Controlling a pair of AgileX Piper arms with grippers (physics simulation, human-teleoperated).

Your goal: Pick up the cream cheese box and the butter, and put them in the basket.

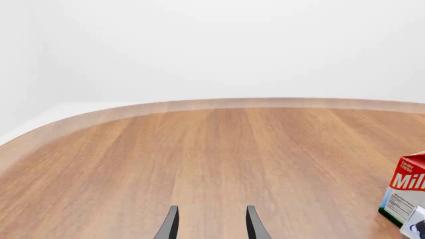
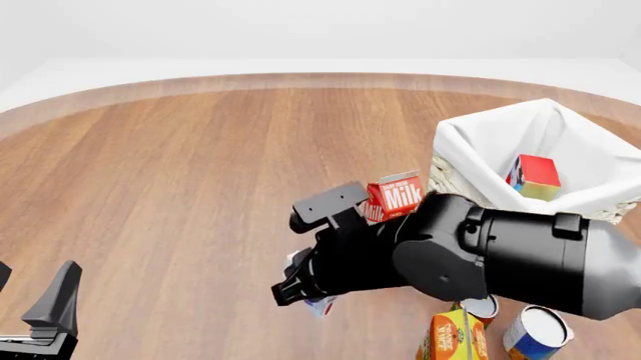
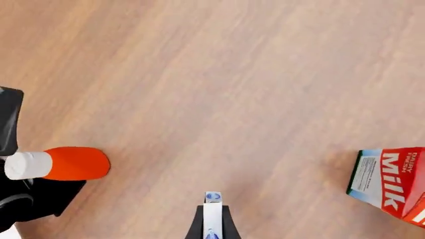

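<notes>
1. Table [image 2: 180, 165]: wood, rounded far edge, carrying everything in view.
2. Right arm [image 2: 501, 255]: black and bulky, reaching in from the right across the front view, hiding much of the near table.
3. Basket [image 2: 481, 150]: whitish wicker with white cloth lining folded over the rim, standing at the right of the table, just beyond the right arm.
4. Butter [image 2: 536, 177]: red and orange carton lying tilted inside the basket, against the lining.
5. Milk carton [image 2: 395, 196]: red and white, upright, just left of the basket and right behind the right arm's wrist; seen also in the left wrist view [image 1: 406, 186] and right wrist view [image 3: 391, 186].
6. Juice carton [image 2: 452, 337] and 2 cans [image 2: 536, 331]: near edge, under the right arm.
7. Right tool [image 3: 212, 219]: closed narrow on the cream cheese box [image 3: 212, 211], a thin whitish box pinched between the fingers; pale corner showing below the tool in the front view [image 2: 320, 305].
8. Left tool [image 1: 211, 224]: fingers spread apart, holding nothing, low over bare table at the near left.
9. Orange bottle [image 3: 63, 163]: white cap, lying on its side in the right wrist view.
</notes>
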